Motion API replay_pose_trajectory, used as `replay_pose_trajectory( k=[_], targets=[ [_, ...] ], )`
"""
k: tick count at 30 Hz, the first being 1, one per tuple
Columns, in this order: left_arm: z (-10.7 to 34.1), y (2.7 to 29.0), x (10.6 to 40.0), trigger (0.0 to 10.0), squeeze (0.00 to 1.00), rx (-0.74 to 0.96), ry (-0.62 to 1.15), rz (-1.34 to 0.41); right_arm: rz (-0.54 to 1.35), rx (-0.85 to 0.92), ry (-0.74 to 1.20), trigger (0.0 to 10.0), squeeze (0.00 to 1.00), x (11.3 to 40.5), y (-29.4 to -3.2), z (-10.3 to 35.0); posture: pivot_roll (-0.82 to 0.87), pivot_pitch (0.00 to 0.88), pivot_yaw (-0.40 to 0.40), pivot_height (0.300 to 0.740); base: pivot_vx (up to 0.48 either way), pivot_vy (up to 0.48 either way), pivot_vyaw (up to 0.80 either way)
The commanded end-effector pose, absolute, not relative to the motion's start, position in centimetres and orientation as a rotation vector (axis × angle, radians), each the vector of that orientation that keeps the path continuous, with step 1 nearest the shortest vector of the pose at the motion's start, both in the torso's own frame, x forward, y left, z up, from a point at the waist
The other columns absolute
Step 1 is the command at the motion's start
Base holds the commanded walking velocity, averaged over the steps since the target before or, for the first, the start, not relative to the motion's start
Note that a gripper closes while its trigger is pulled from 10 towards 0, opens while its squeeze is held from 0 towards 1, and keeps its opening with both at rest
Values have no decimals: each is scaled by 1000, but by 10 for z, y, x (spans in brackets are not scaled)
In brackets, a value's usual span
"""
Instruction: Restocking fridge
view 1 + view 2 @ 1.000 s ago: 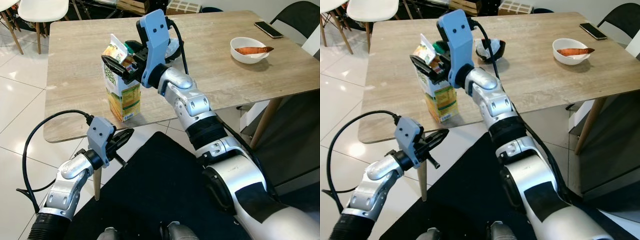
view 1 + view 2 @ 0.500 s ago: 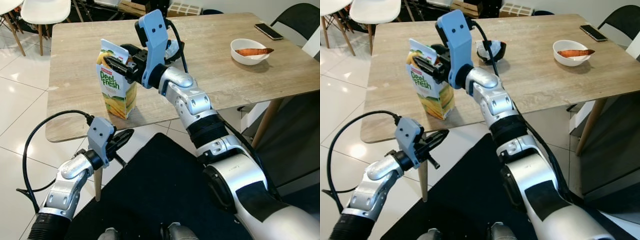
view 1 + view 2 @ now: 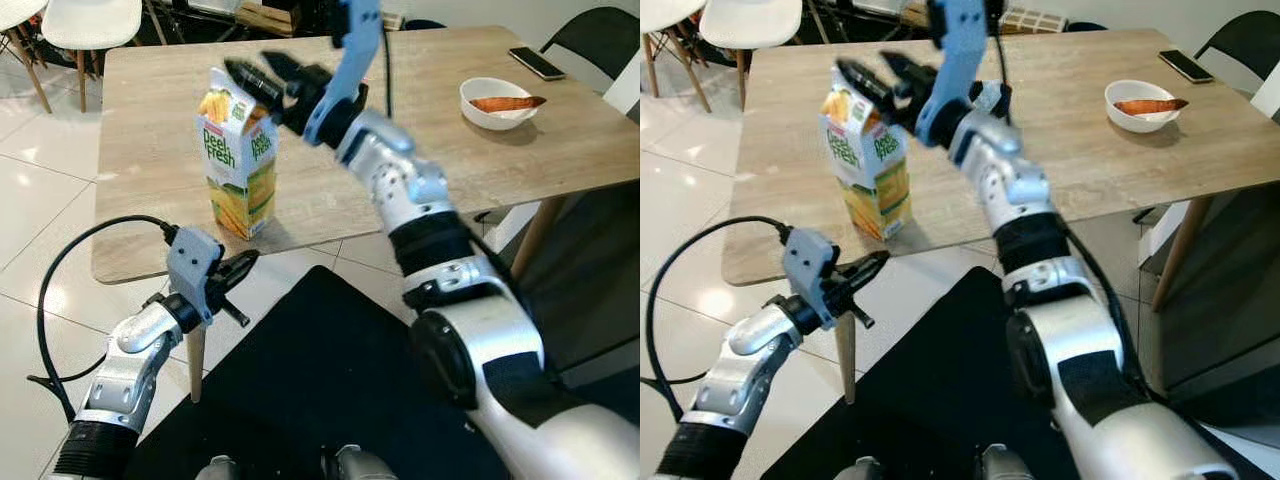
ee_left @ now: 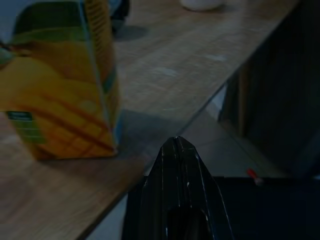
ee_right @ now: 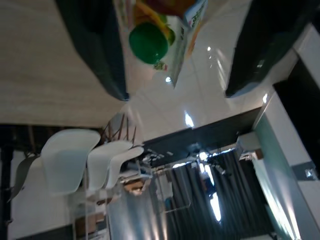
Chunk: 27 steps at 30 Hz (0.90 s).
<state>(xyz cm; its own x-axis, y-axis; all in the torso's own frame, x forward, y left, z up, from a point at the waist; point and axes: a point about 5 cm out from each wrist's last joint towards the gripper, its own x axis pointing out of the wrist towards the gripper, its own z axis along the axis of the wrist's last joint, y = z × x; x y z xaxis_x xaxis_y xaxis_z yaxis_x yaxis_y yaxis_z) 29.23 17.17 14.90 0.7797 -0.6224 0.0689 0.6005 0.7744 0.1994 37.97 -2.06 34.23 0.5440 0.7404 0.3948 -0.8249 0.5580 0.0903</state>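
Right tool (image 3: 262,75) is spread wide and just above the gabled top of the juice carton (image 3: 240,163), one finger out over the far side of the peak and one nearer the arm, not gripping anything as far as I can see. From its wrist cam you can see the carton's green cap (image 5: 148,43) between the fingers, near the top of the view. My guess is it's let go of the carton and is moving up and away from it.

The carton itself stands upright near the front edge of the wooden worktop (image 3: 150,120), close to the corner nearest the robot, which makes for a short reach.

Left tool (image 3: 236,272) is low, just off the worktop's front edge, fingers pinched together with nothing in them, pointing up toward the carton's base. Looks like it's just waiting.

Further along there's a white bowl (image 3: 497,100) with a sweet potato and a phone (image 3: 536,60), well apart from all this.
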Motion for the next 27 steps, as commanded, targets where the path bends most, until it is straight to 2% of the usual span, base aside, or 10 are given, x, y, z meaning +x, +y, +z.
replay_pose_trajectory(
  k=[1,4,5,9,11,14,15,16,18,27],
  targets=[
    [146,172,292,10000,0,191,-122,-668,936,283,-327,10000,898,381,-21,341,-77,122,-40,740,0,0,0],
    [149,174,292,10000,0,174,-139,-649,916,323,-356,10000,816,383,-30,347,-74,122,-46,740,0,0,0],
    [152,176,292,10000,0,152,-154,-629,906,366,-379,10000,0,384,-39,351,-72,123,-49,740,0,0,0],
    [157,180,292,10000,0,125,-182,-595,859,432,-419,10000,0,388,-60,358,-70,125,-53,740,0,0,0],
    [159,185,289,10000,0,93,-203,-579,771,478,-449,10000,0,394,-90,359,-69,127,-53,740,0,0,0],
    [160,186,287,10000,0,83,-206,-576,746,490,-455,10000,0,396,-99,358,-70,128,-53,740,0,0,0],
    [156,188,283,10000,0,74,-193,-571,667,482,-469,10000,0,399,-117,356,-69,131,-52,740,0,0,0],
    [156,188,283,10000,0,74,-193,-571,667,482,-469,10000,0,399,-117,356,-69,131,-52,740,0,0,0],
    [143,190,274,10000,0,54,-145,-567,494,443,-481,10000,0,404,-153,347,-68,134,-54,740,0,0,0],
    [95,193,252,10000,0,48,8,-522,95,348,-396,10000,0,408,-220,300,-57,138,-61,740,0,0,0]
  ],
)
